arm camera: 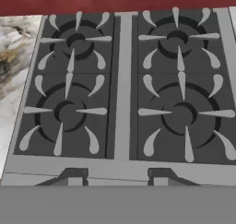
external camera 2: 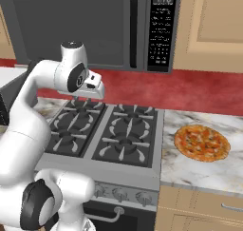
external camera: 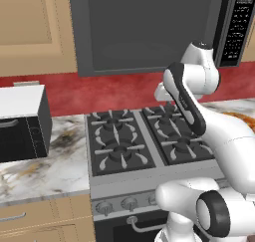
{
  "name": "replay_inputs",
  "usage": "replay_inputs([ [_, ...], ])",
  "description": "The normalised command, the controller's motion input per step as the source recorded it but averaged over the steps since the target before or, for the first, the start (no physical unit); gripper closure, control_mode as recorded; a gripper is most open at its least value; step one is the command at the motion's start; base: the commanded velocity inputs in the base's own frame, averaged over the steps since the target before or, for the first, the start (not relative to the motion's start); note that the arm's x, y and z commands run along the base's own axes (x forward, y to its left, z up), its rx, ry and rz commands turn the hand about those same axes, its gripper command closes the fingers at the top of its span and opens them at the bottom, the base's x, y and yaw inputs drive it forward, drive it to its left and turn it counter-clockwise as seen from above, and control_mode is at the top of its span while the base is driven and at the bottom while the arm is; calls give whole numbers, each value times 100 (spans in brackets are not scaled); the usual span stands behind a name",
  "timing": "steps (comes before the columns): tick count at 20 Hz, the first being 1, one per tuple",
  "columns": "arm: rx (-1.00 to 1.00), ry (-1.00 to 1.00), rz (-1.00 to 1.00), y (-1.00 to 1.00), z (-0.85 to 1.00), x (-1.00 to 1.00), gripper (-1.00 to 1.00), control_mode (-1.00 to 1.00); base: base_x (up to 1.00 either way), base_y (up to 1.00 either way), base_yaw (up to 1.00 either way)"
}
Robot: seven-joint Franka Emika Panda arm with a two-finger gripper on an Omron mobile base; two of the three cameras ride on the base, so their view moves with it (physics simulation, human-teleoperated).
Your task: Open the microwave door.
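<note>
Marble counter point(external camera 2: 209, 173) and tan wood cabinets point(external camera: 30, 27) frame a simulated kitchen, with a red backsplash point(external camera 2: 199, 90) running behind a four-burner stove point(arm camera: 123, 87).

At the centre of the scene, the white robot arm bends over the stove, and its gripper point(arm camera: 117, 178) hangs above the burners, pointing down toward them. From the hand view, two dark finger tips point(arm camera: 73, 176) rise at the bottom edge with a clear gap between them and nothing in that gap, so the gripper stands open and holds nothing. Below them lie the dark grates of all four burners, with a pale strip dividing the left pair from the right pair.

Above the stove and behind the arm hangs the microwave. The microwave door point(external camera: 149, 29) is a large dark grey panel with a darker window, and it sits flush and closed. Its long black handle point(external camera 2: 134, 28) runs upright along the door's right side, just beside a black keypad panel point(external camera 2: 160, 30) with a lit display at its top. The gripper is well below the handle and not touching it.

Along the stove's front edge sits a row of grey knobs point(external camera 2: 118, 193). On the counter right of the stove lies a round pizza point(external camera 2: 201, 142). On the counter left of the stove stands a small black-and-white box oven point(external camera: 22, 121).
</note>
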Motion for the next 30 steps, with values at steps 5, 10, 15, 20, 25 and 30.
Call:
replay_inputs([
  [5,0,-7,0,0,1,-19,-100,-100,0,0,0],
  [10,0,-40,0,-5,23,-56,-100,-100,0,0,0],
  [15,0,-66,0,-19,67,-61,-100,-100,0,0,0],
  [20,0,-78,0,-58,99,-78,-100,-100,0,0,0],
  [25,0,-67,0,-85,59,-51,-100,-100,0,0,0],
  [30,0,-59,0,-43,0,-2,-100,-100,0,0,0],
])
